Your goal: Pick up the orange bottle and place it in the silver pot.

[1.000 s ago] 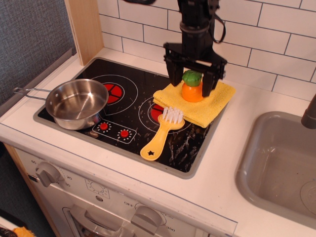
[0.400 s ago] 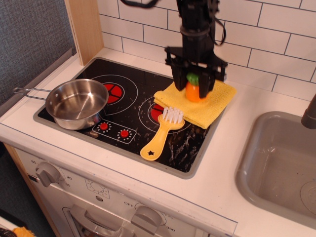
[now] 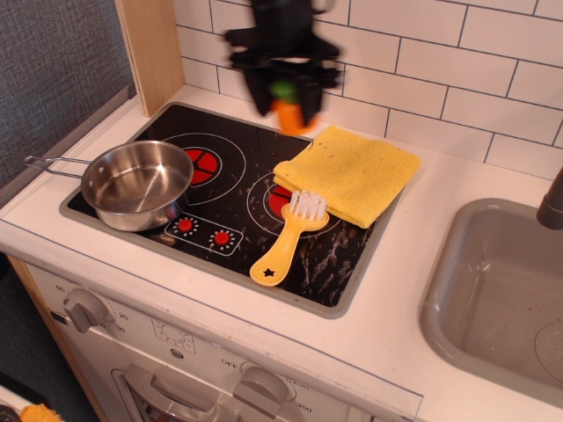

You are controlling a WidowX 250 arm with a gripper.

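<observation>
The claw (image 3: 284, 98) grips the orange bottle (image 3: 288, 112) up in the air; it is not yet over the silver pot (image 3: 137, 184), so dropping it in is left

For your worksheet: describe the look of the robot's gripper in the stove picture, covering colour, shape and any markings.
The gripper is black all over, with a broad crossbar from which two blocky fingers hang down like a fork. It is motion-blurred, so no markings, labels or cables can be made out, and the arm above it is cut off by the picture's top edge.

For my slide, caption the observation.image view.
Gripper carries the orange bottle above the stove, silver pot waiting at left.
</observation>
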